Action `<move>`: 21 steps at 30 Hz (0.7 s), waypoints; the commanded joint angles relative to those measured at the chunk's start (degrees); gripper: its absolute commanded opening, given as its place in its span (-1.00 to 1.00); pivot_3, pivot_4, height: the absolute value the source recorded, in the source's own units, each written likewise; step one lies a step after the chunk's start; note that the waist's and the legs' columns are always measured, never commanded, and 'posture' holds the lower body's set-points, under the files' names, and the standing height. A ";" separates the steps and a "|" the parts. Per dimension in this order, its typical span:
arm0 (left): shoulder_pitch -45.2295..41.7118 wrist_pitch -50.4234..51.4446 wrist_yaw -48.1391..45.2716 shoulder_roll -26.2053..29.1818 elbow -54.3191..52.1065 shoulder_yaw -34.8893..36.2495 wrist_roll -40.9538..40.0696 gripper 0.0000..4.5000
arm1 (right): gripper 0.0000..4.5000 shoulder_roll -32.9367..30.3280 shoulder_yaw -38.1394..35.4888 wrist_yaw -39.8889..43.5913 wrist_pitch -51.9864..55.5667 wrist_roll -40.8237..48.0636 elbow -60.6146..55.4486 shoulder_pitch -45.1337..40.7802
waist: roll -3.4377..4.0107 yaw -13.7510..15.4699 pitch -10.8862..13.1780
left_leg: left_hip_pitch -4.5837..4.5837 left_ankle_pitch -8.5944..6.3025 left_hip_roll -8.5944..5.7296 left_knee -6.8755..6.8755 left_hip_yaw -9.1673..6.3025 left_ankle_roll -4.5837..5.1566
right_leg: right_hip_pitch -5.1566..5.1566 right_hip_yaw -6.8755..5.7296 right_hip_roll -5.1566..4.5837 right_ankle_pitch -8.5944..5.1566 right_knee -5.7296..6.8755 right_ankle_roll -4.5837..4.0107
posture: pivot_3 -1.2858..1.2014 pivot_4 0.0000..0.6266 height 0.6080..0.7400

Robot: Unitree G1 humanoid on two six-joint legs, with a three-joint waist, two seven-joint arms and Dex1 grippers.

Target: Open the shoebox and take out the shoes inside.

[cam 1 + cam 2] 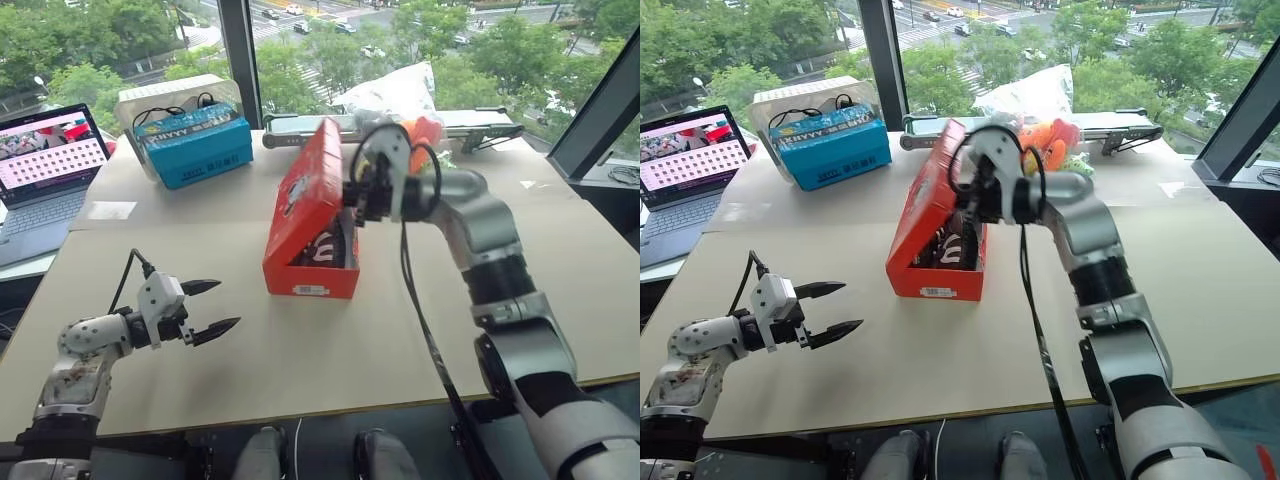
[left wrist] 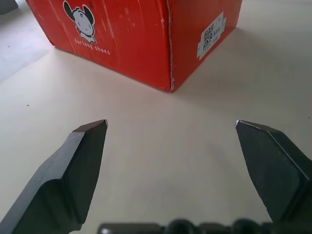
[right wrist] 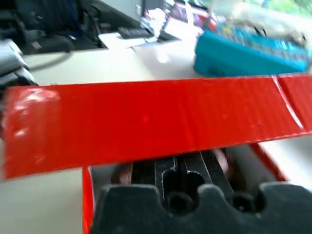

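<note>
The red shoebox (image 1: 312, 272) stands in the middle of the table with its lid (image 1: 303, 188) swung up and leaning to the left. Dark shoes (image 1: 326, 250) with white markings lie inside. My right gripper (image 1: 353, 197) is raised at the lid's free edge, its fingers (image 3: 191, 168) shut together just under the red lid (image 3: 146, 122). My left gripper (image 1: 228, 304) hovers open over the table at the front left, well apart from the box. In its wrist view the left gripper (image 2: 171, 123) faces the box's labelled corner (image 2: 170, 58).
At the back left a blue box (image 1: 195, 148) sits before a clear container, with a laptop (image 1: 45, 165) further left. Orange plush toys (image 1: 1050, 140), a plastic bag (image 1: 392, 90) and a long grey bar (image 1: 485, 122) lie behind the shoebox.
</note>
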 commanded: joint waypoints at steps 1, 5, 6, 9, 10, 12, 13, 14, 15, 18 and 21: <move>3.39 0.91 -0.12 1.86 -4.92 2.98 -2.27 1.00 | -0.96 4.17 0.79 0.63 -5.33 -1.04 5.67 -6.63 | 0.00 -0.24 0.00 | 0.00 0.00 0.04 0.00 0.02 0.00 | -0.01 0.00 0.03 -0.01 0.00 -0.01 | 0.03 -0.52 1.00; 8.44 4.41 0.05 3.67 -10.36 5.67 -4.49 1.00 | -0.96 9.19 1.52 -1.12 -11.13 -3.72 15.74 -11.71 | -0.01 -0.04 0.01 | 0.00 -0.01 0.17 -0.01 0.05 -0.02 | -0.03 -0.02 0.13 -0.04 0.01 -0.07 | 0.03 -0.52 1.00; 11.73 6.28 -0.27 4.95 -13.41 7.82 -5.53 1.00 | -0.96 12.51 1.42 -3.19 -13.84 -4.56 21.55 -14.18 | -0.02 -0.12 0.01 | 0.00 0.00 0.27 0.00 0.11 -0.05 | -0.05 -0.02 0.19 -0.04 0.01 -0.08 | 0.03 -0.52 1.00; 16.52 9.27 -0.09 7.35 -18.36 11.84 -7.60 1.00 | -0.96 18.48 0.50 -7.75 -18.93 -6.45 33.38 -18.43 | -0.03 -0.93 0.02 | -0.05 -0.01 0.56 -0.03 0.38 -0.10 | -0.40 0.04 0.26 0.04 0.04 -0.20 | 0.03 -0.52 1.00; 16.98 9.68 0.04 7.84 -18.96 12.33 -7.76 1.00 | -0.96 19.26 0.37 -8.33 -20.20 -7.03 35.45 -18.93 | -0.03 -0.81 0.02 | -0.09 0.00 0.60 -0.05 0.38 -0.11 | -0.47 0.02 0.32 0.04 0.08 -0.22 | 0.03 -0.52 1.00; 17.83 10.62 0.05 8.46 -20.09 13.43 -8.26 1.00 | -0.96 20.78 0.16 -9.82 -22.27 -8.24 39.28 -19.73 | -0.03 -0.27 0.02 | -0.10 0.02 0.78 -0.07 0.35 -0.16 | -0.58 0.01 0.53 -0.03 0.11 -0.34 | 0.03 -0.52 1.00; 18.09 11.09 0.08 8.64 -20.60 13.91 -8.51 1.00 | -0.96 21.41 0.03 -10.50 -22.81 -8.67 40.71 -19.99 | -0.03 -0.07 0.02 | -0.10 0.02 0.83 -0.08 0.34 -0.18 | -0.71 0.00 0.58 -0.05 0.10 -0.38 | 0.03 -0.52 1.00; 18.25 11.41 0.15 8.74 -20.97 14.20 -8.67 1.00 | -0.96 21.90 -0.07 -10.87 -23.42 -9.06 41.81 -20.12 | -0.03 0.02 0.02 | -0.10 0.01 0.84 -0.10 0.35 -0.20 | -0.72 0.01 0.59 -0.06 0.07 -0.39 | 0.03 -0.52 1.00; 18.50 11.68 0.25 8.80 -21.45 14.39 -8.81 1.00 | -0.96 22.22 -0.05 -10.94 -23.84 -9.41 42.48 -20.03 | -0.04 0.03 0.02 | -0.10 0.01 0.83 -0.11 0.36 -0.22 | -0.72 0.03 0.59 -0.06 0.07 -0.40 | 0.03 -0.52 1.00; 18.85 12.60 0.60 8.67 -22.97 14.68 -9.11 1.00 | -0.96 21.89 -0.40 -10.02 -24.38 -9.91 42.70 -19.44 | -0.06 -0.07 0.02 | -0.22 0.01 0.85 -0.11 0.42 -0.26 | -0.69 0.08 0.59 -0.03 0.07 -0.43 | 0.03 -0.52 1.00; 18.74 14.18 0.90 8.91 -24.51 15.58 -10.06 1.00 | -0.96 19.42 -1.19 -9.08 -23.33 -9.82 40.26 -18.24 | -0.07 -0.08 0.02 | -0.23 0.03 0.89 -0.16 0.43 -0.28 | -0.71 0.09 0.66 -0.02 0.11 -0.47 | 0.03 -0.52 1.00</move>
